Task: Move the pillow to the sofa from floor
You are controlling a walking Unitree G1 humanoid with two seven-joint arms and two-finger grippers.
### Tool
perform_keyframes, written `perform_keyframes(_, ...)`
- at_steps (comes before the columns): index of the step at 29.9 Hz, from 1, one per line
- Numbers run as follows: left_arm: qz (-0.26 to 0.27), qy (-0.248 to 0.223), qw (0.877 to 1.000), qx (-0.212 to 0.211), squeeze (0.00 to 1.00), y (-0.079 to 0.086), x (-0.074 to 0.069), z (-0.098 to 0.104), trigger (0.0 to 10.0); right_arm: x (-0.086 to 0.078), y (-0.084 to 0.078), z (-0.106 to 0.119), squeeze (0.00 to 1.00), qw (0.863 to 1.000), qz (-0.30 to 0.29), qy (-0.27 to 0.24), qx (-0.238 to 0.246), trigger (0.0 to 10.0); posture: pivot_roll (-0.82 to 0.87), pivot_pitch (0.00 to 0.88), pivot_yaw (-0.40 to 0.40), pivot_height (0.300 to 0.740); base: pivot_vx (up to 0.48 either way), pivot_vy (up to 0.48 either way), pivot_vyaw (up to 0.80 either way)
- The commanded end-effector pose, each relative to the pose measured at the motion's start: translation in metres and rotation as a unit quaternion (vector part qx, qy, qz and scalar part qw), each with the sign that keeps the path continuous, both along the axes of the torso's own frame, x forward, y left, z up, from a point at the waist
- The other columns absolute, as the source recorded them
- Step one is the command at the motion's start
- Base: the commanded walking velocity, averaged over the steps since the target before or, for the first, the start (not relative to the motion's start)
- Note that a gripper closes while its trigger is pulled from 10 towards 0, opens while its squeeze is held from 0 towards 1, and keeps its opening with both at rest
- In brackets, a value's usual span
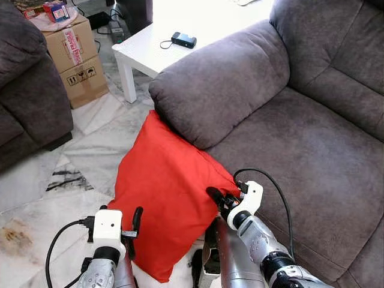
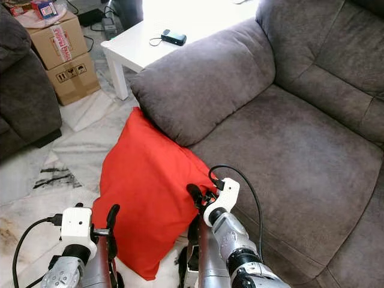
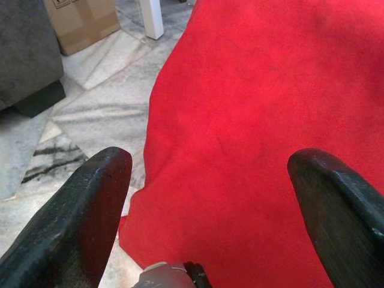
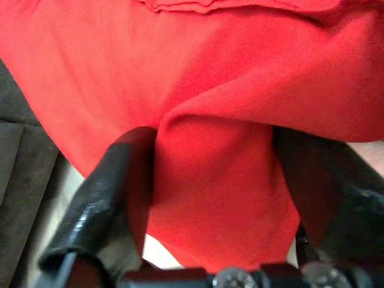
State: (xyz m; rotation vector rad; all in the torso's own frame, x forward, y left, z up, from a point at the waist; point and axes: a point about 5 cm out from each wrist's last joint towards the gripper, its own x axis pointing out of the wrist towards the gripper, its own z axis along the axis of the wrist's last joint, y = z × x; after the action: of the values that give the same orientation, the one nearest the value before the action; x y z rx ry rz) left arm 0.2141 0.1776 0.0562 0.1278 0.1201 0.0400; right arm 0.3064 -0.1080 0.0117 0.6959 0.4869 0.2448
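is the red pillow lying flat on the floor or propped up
Propped up: the red pillow stands tilted on the floor, its top corner leaning on the sofa arm. The right claw pinches its right corner.

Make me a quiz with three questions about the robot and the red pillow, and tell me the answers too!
1. Where is the pillow?
A. On the sofa seat
B. On the floor, leaning on the sofa
C. On the white table

2. How many cardboard boxes are stacked by the table?
A. Two
B. Four
C. None

3. What is the right gripper doing?
A. Hanging idle
B. Holding a phone
C. Pinching a corner of the pillow

Answers: 1 B, its bottom corner sits on the marble floor and its top rests against the sofa arm. 2 A, one box sits on another. 3 C, red fabric is bunched between its black fingers.
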Motion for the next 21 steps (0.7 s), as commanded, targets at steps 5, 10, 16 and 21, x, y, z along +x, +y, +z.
perform_keyframes(5,0.006,0.0,1.0,-0.002,0.0,-0.0015,-0.0011,0.0012,10.0,-0.0055,-0.0009,-0.0065,0.0,1.0,-0.004,0.012,0.005,0.0,0.17,0.257,-0.14,0.55,0.0,0.0,0.0)
perform_keyframes(10,0.009,-0.001,1.0,-0.001,0.0,-0.0014,-0.0004,0.0016,10.0,-0.0057,-0.0026,-0.007,0.0,1.0,-0.008,0.011,0.001,0.0,0.17,0.254,-0.144,0.55,0.0,0.0,0.0)
perform_keyframes(16,0.01,-0.002,1.0,-0.001,0.0,-0.0012,0.0007,0.0015,10.0,-0.0053,-0.0031,-0.007,0.0,1.0,-0.011,0.012,-0.001,0.0,0.18,0.251,-0.144,0.55,0.0,0.0,0.0)
perform_keyframes(21,0.01,-0.002,1.0,-0.002,0.0,-0.001,0.0018,0.0016,10.0,-0.0046,-0.0026,-0.0063,0.0,1.0,-0.01,0.009,0.0,0.0,0.17,0.249,-0.144,0.55,0.0,0.0,0.0)
